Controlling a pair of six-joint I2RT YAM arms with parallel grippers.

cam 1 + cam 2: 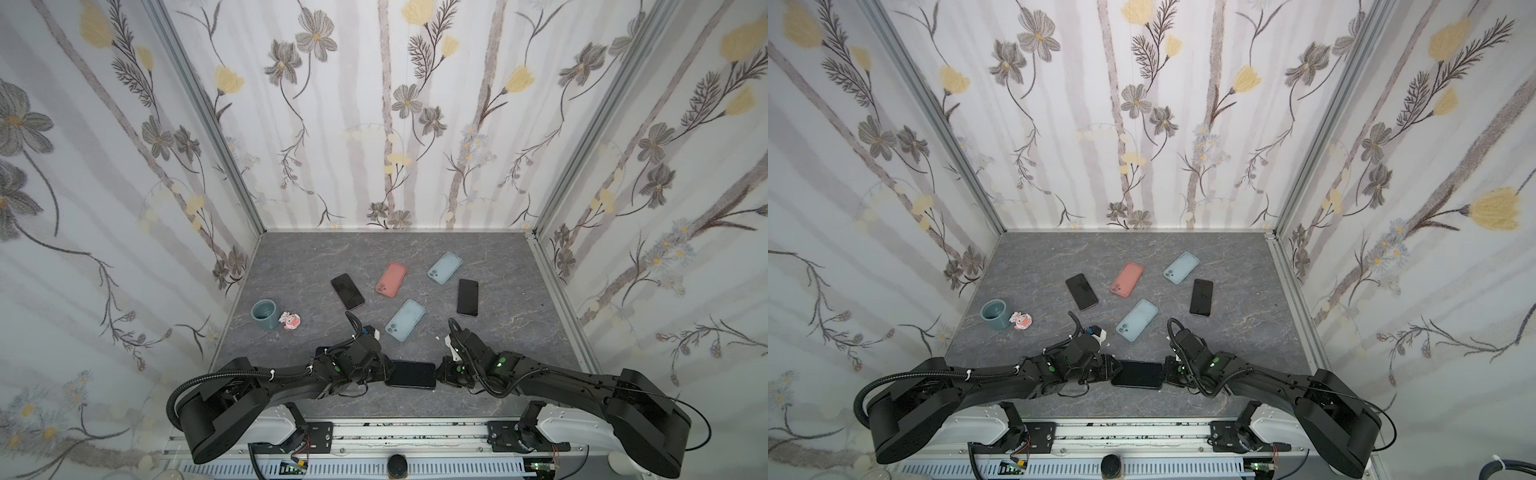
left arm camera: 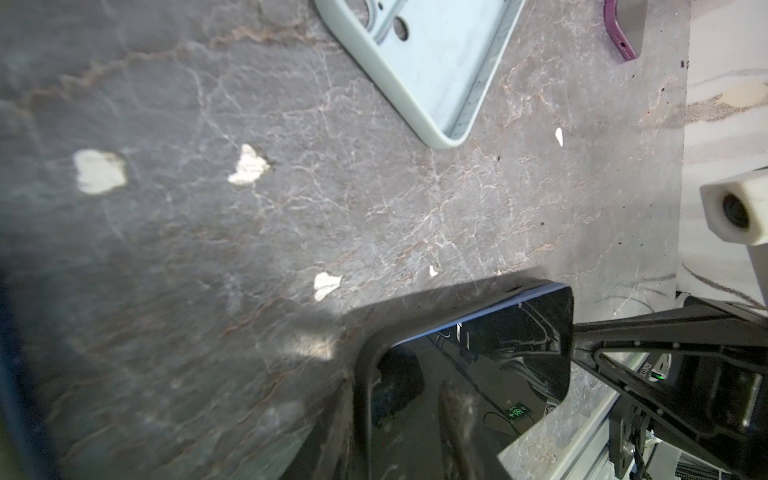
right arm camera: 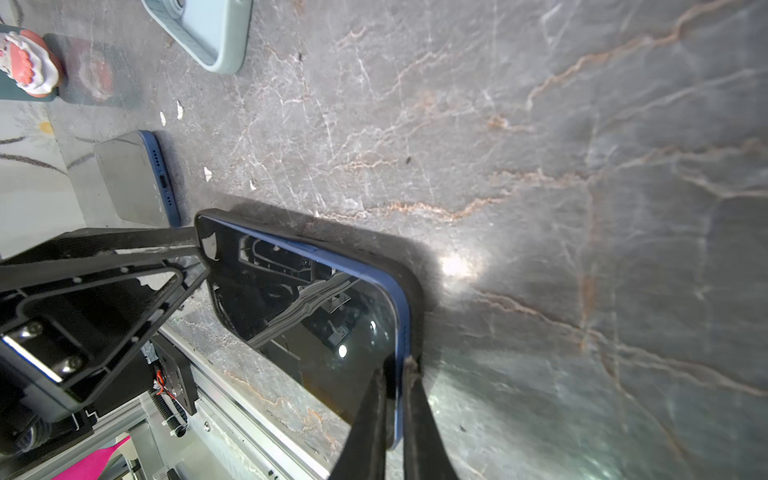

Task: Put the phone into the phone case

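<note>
A blue-edged phone (image 1: 411, 374) (image 1: 1138, 374) with a dark screen lies near the table's front edge, set in a black phone case (image 3: 415, 291) whose rim (image 2: 365, 374) wraps its end. Part of the blue side shows above the rim. My left gripper (image 1: 384, 370) (image 1: 1115, 370) (image 2: 407, 424) is partly open at the left end, one finger lying on the screen. At the right end, my right gripper (image 1: 438, 370) (image 1: 1165, 370) (image 3: 395, 370) is shut on the phone's edge and the case rim. The undersides are hidden.
Further back lie two black phones (image 1: 348, 291) (image 1: 467, 297), a pink case (image 1: 391, 278) and two light blue cases (image 1: 405, 320) (image 1: 444, 267). A teal cup (image 1: 264, 314) and a pink figurine (image 1: 289, 321) stand at the left. An aluminium rail (image 1: 415, 432) runs along the front.
</note>
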